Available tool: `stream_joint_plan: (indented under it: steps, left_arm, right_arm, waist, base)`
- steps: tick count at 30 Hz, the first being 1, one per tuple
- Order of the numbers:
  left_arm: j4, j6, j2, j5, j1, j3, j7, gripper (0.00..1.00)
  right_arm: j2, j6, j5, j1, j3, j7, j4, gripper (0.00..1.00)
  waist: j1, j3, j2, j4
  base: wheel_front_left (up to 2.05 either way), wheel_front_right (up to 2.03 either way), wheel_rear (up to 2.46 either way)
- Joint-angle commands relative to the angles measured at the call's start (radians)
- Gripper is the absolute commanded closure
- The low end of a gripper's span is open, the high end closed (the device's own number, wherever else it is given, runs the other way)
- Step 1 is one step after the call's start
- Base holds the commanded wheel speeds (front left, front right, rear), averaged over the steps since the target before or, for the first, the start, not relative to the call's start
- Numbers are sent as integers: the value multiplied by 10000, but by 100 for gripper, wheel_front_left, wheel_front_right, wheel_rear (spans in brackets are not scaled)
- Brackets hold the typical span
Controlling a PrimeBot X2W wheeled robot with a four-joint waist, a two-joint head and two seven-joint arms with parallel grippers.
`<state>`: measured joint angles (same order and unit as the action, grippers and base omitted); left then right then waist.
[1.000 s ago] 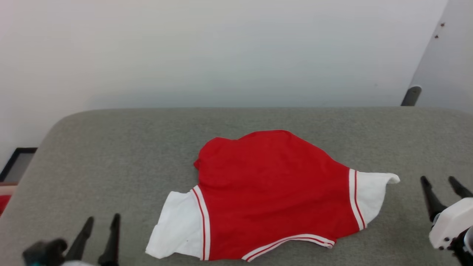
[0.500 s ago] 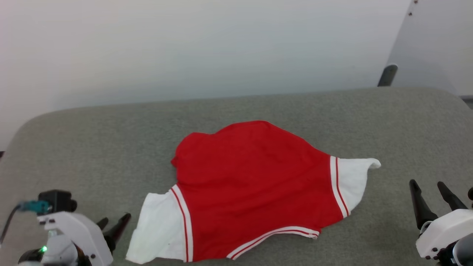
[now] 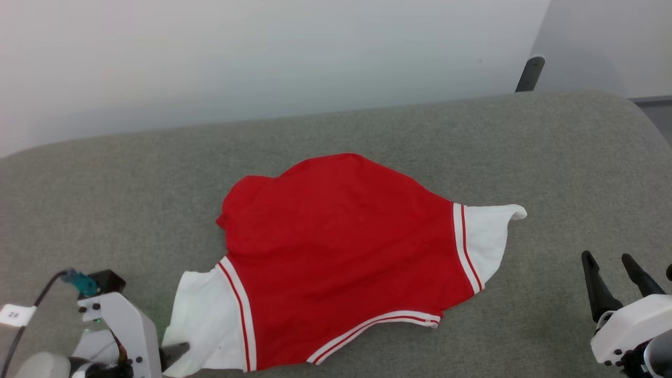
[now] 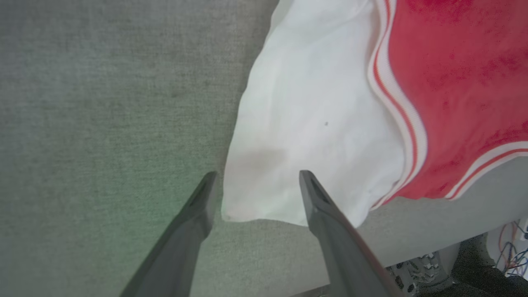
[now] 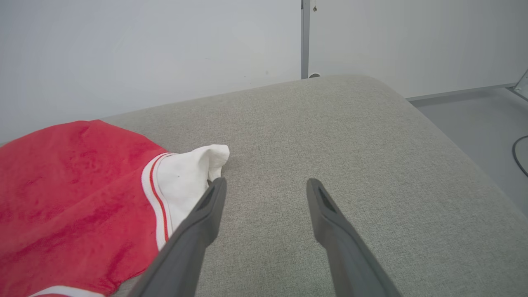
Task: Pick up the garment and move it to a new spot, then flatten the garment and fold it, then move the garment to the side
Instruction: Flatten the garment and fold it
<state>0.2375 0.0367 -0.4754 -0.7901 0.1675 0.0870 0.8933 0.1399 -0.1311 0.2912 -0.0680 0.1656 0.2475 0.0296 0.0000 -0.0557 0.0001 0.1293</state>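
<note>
**Bite the sleeve corner, not the cushion**

The left gripper [image 4: 258, 175] is spread wide and holds nothing. Its fingers straddle the near corner of a white sleeve [image 4: 297, 123], with one tip over bare cushion [image 4: 103, 123] just outside the sleeve's edge and the other over the white cloth. Whether the tips touch the fabric I cannot tell. Beyond the tips the sleeve runs to striped trim and then to the red body of the garment [image 3: 336, 252], which lies spread but rumpled on the middle of the cushion.

The step in hand, as I judge it, is the first pick-up. To do it well, the fingers should sink until the tips press the cushion, then pinch in enough cloth that the corner cannot slip out. A bite at the very hem may be too thin.

The right gripper [image 5: 266, 181] is likewise spread and empty, over bare cushion, with the other sleeve [image 5: 185, 181] just beside one finger. It should shift over that sleeve before closing.
</note>
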Motion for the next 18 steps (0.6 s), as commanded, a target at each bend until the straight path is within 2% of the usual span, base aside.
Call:
stream_joint_plan:
  steps: [1, 7, 13, 14, 15, 16, 18]
  left_arm:
    - [66, 93, -132, 159, 123, 100, 179, 0]
    - [634, 55, -249, 322, 363, 315, 323, 0]
    - [1618, -159, -41, 161, 526, 466, 314, 0]
    - [1756, -209, 50, 68, 568, 455, 294, 18]
    - [1839, -385, 118, 21, 616, 513, 275, 81]
    - [1951, -461, 178, -54, 672, 520, 244, 100]
    - [2102, -600, 277, -104, 786, 531, 130, 100]
  right_arm:
    - [-36, 7, -35, -47, 42, 37, -49, 0]
    - [-57, 7, -8, -190, 45, 103, -92, 0]
    - [-24, 7, -1, -291, -2, 264, -164, 0]
    - [-20, 7, 37, -318, -38, 329, -175, 0]
    - [-11, 7, 77, -347, -70, 409, -170, 0]
    - [-16, 7, 104, -378, -83, 501, -167, 0]
    - [-29, 7, 199, -468, -165, 739, -167, 0]
  waist:
    - [0, -120, -1, 49]
    - [0, -346, -1, 6]
    - [0, -535, -1, -60]
    - [0, -562, -1, -79]
    - [0, -589, -1, -96]
    - [0, -615, -1, -111]
    - [0, -662, -1, -138]
  base:
    - [0, 0, 0]
    - [0, 0, 0]
    - [0, 0, 0]
    - [0, 0, 0]
    - [0, 0, 0]
    - [0, 0, 0]
    - [0, 0, 0]
